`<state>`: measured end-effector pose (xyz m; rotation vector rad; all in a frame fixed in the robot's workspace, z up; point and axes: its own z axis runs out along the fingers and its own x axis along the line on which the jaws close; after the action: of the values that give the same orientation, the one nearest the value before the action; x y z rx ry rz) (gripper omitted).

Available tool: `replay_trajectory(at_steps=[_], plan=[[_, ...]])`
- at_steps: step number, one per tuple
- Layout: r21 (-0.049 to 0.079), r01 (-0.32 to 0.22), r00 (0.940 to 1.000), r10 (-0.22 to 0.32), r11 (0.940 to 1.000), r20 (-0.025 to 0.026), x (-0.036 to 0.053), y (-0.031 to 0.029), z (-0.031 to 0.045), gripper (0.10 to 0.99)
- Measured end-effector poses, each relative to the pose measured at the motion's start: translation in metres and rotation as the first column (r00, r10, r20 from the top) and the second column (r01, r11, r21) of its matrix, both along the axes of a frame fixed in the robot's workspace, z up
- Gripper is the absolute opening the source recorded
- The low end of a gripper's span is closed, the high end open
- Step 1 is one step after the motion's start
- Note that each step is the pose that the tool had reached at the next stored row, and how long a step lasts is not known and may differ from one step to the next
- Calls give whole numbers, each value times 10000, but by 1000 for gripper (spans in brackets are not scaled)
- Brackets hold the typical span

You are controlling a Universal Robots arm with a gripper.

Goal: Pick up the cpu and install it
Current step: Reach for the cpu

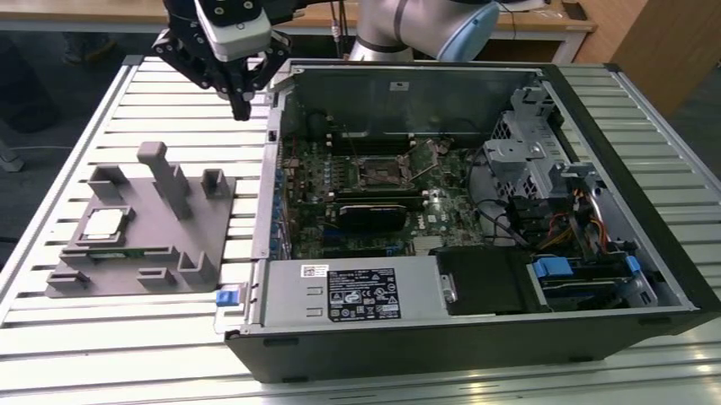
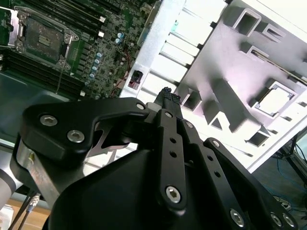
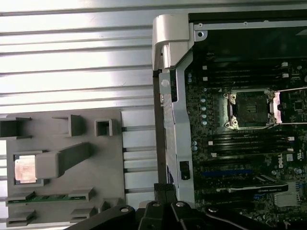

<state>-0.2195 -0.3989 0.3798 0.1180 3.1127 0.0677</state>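
In the exterior view, the claw (image 1: 240,110) hangs with its tips together, holding nothing. It is over bare table (image 1: 124,126), just beside the case (image 1: 474,342) wall. The cpu (image 1: 104,223) lies in the gray tray (image 1: 158,253), well apart, on the exterior view's left.

In the second wrist view, a tall post (image 2: 225,103) stands between claw and cpu.

In the first wrist view, the case wall stands between cpu and socket (image 3: 252,109).

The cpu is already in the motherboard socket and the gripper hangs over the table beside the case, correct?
No. In the exterior view the cpu lies in the gray fixture; the socket is empty. The gripper does hang beside the case.
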Motion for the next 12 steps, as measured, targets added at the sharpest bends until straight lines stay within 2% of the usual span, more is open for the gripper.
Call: replay_trajectory(at_steps=[12], plan=[[0,0,10000,0,10000,0,-82,0,-9,106]])
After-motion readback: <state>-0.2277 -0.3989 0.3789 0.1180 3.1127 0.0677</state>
